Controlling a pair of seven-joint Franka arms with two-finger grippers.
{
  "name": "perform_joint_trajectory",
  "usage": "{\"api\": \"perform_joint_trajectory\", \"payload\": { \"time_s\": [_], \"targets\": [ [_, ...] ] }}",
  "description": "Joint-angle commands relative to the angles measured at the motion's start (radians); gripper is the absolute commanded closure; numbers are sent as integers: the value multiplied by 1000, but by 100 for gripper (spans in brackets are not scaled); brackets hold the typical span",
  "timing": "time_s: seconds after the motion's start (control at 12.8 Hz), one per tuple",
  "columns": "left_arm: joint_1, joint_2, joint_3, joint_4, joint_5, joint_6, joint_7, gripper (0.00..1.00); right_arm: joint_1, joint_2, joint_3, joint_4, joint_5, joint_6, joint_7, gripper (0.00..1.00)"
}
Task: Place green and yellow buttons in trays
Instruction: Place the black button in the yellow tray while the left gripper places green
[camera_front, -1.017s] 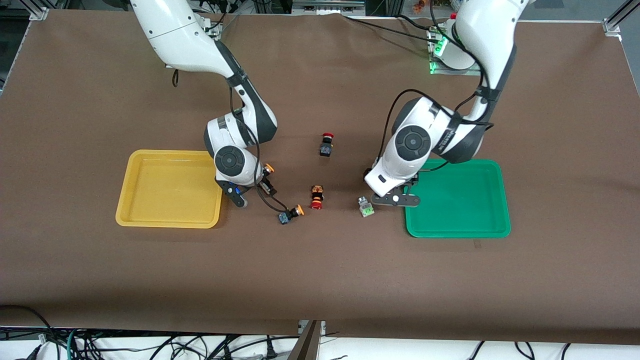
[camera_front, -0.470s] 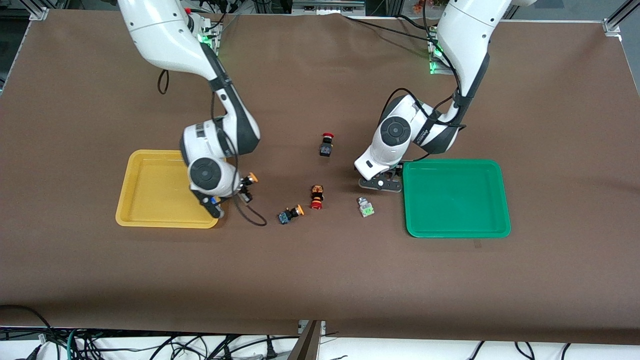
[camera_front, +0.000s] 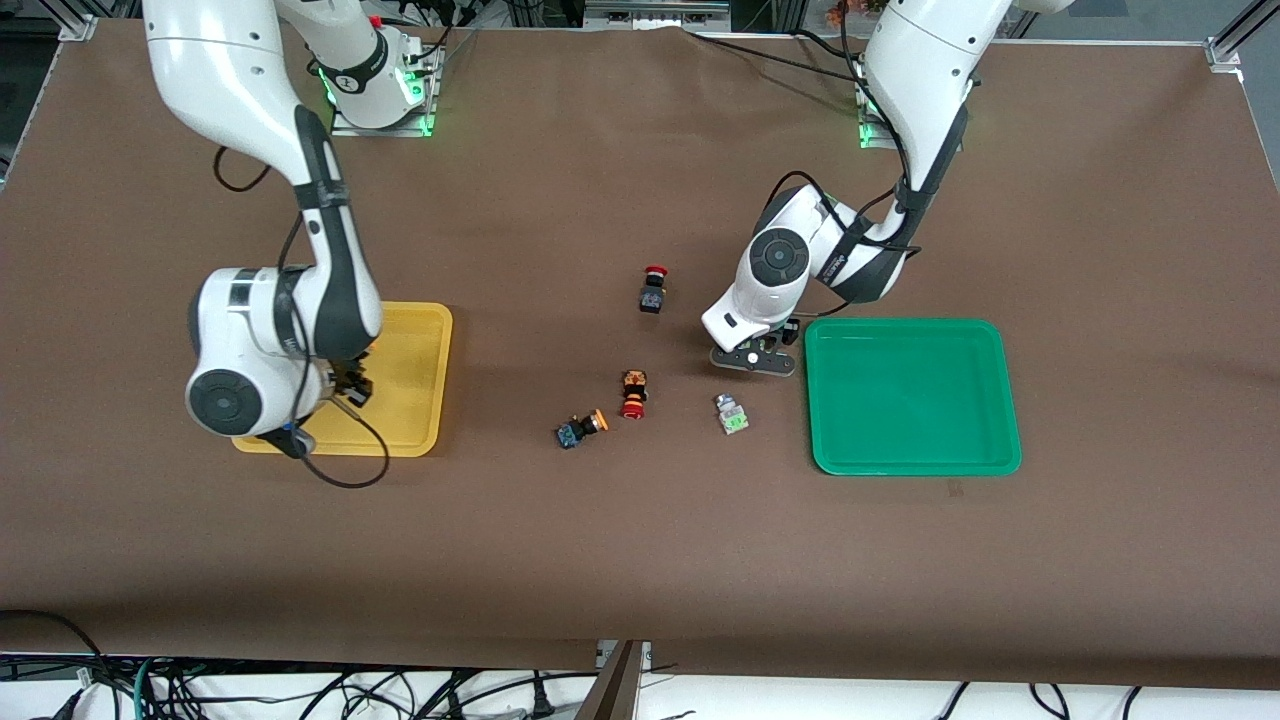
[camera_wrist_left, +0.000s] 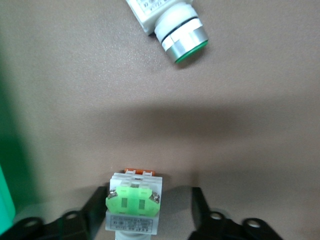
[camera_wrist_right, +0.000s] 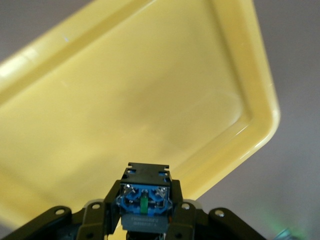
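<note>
My right gripper (camera_front: 345, 385) hangs over the yellow tray (camera_front: 410, 340), shut on a dark blue yellow-capped button (camera_wrist_right: 144, 200); the tray (camera_wrist_right: 125, 90) fills the right wrist view. A second yellow button (camera_front: 580, 428) lies mid-table. My left gripper (camera_front: 757, 358) is low beside the green tray (camera_front: 910, 395), at the tray's edge toward the right arm's end. Its fingers stand open on either side of a whitish green button (camera_wrist_left: 132, 207), one finger clear of it. Another green button (camera_front: 732, 413) lies nearer the front camera; it also shows in the left wrist view (camera_wrist_left: 175, 27).
A black button with a red cap (camera_front: 652, 290) and an orange-and-black button with a red cap (camera_front: 633, 392) sit mid-table between the trays. The green tray's edge (camera_wrist_left: 5, 150) shows in the left wrist view.
My right arm has carried its yellow button from beside the yellow tray to over it. My left gripper has moved off the green tray's corner, away from the front camera.
</note>
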Motion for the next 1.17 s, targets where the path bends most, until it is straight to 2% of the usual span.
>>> {"api": "perform_joint_trajectory", "payload": {
  "time_s": [0.0, 0.08, 0.16, 0.31, 0.39, 0.47, 0.63, 0.86, 1.02, 1.1],
  "targets": [
    [0, -29, 12, 16, -2, -15, 8, 98, 2, 2, -6, -84, -23, 82, -73, 75],
    [8, -53, 16, 48, -2, -70, 24, 98, 4, 2, -6, -81, -23, 82, -74, 39],
    [26, -64, 19, 109, -2, -191, 46, 98, 10, 5, -6, -78, -23, 82, -66, 0],
    [90, -61, 19, 290, -2, -462, 170, 98, 21, -1, -1, -54, -22, 73, -58, 0],
    [132, -58, 21, 348, -2, -561, 259, 98, 31, -3, 3, -20, -14, 61, -69, 0],
    [179, -57, 22, 366, 0, -597, 357, 98, 47, -1, 3, 29, -5, 29, -54, 0],
    [276, -37, 22, 364, 58, -586, 552, 97, 70, 8, 17, 97, 68, 24, 135, 0],
    [330, 47, 22, 317, 181, -424, 608, 92, 91, 33, 152, 144, 98, 113, 335, 0],
    [362, 60, 22, 266, 199, -321, 610, 88, 96, 62, 242, 146, 98, 304, 548, 0],
    [362, 60, 22, 260, 199, -316, 608, 79, 99, 80, 270, 146, 96, 407, 651, 0]
  ]
}}
